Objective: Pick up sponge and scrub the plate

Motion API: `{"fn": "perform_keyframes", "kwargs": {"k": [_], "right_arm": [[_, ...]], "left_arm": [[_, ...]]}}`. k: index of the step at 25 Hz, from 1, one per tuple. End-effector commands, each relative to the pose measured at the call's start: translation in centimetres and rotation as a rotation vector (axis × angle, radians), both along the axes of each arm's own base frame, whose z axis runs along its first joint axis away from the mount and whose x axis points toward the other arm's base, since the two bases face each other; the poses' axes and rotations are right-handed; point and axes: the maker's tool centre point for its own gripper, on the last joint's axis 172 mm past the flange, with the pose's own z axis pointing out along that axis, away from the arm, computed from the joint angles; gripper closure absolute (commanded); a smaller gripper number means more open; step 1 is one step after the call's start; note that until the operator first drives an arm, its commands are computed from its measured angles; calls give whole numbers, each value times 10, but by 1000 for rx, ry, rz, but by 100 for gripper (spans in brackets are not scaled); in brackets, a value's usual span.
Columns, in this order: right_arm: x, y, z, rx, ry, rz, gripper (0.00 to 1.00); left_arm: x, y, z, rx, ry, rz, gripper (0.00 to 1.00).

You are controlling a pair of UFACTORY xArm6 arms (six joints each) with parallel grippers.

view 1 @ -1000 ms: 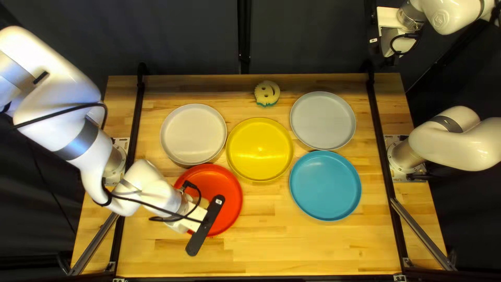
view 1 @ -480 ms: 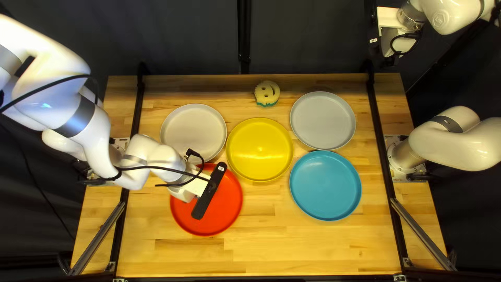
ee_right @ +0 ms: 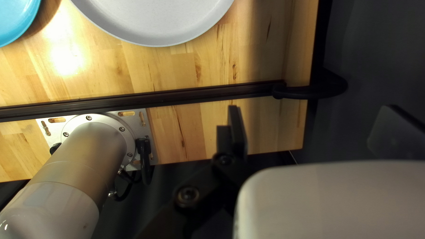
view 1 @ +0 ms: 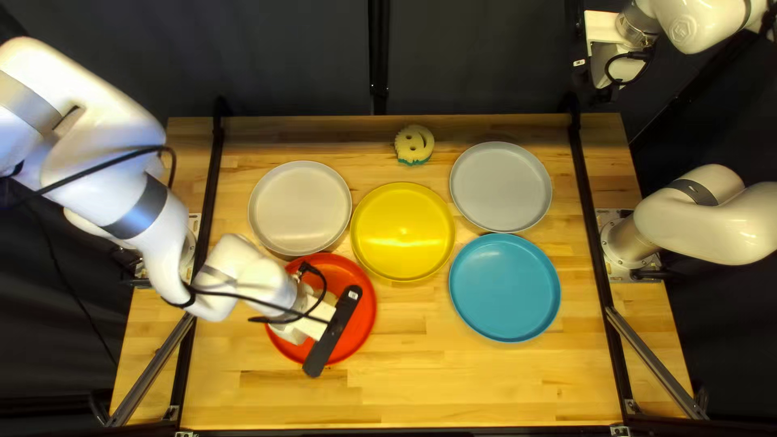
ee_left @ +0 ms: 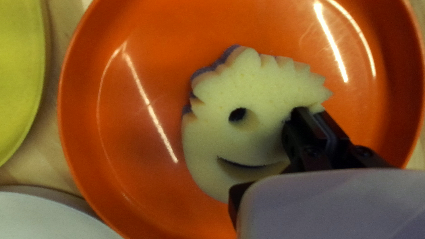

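Note:
My left gripper point(view 1: 333, 330) is over the red plate point(view 1: 361, 283) in the top left view and hides what lies beneath it. In the left wrist view a pale yellow smiling sponge with a purple underside point(ee_left: 265, 93) is on the red plate point(ee_left: 146, 177). My left gripper point(ee_left: 310, 116) is shut on the sponge near its edge, one fingertip in an eye hole. At the top right of the top left view my right gripper point(view 1: 615, 66) hangs raised; in the right wrist view that gripper point(ee_right: 312, 126) is open, holding nothing.
A yellow plate point(view 1: 403, 231) and an off-white plate point(view 1: 300, 208) flank the red one. Farther right lie a grey plate point(view 1: 501, 186) and a blue plate point(view 1: 504, 287). Another yellow sponge with a teal underside point(view 1: 413, 144) rests near the far edge.
My left gripper moved over the red plate toward the far edge, then back toward the near edge, ending slightly right of where it began. The right arm stayed still.

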Motion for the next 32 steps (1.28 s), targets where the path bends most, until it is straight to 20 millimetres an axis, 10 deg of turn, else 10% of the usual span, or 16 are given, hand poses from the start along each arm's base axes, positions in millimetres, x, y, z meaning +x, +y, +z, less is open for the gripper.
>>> {"fn": "perform_keyframes", "kwargs": {"k": [1, 15, 32], "right_arm": [[0, 0, 0, 0, 0, 0, 0], [0, 0, 0, 0, 0, 0, 0], [0, 0, 0, 0, 0, 0, 0]], "left_arm": [[4, 0, 0, 8, -1, -9, 100], [63, 47, 6, 27, -30, -33, 100], [-20, 19, -3, 19, 19, 12, 100]]}}
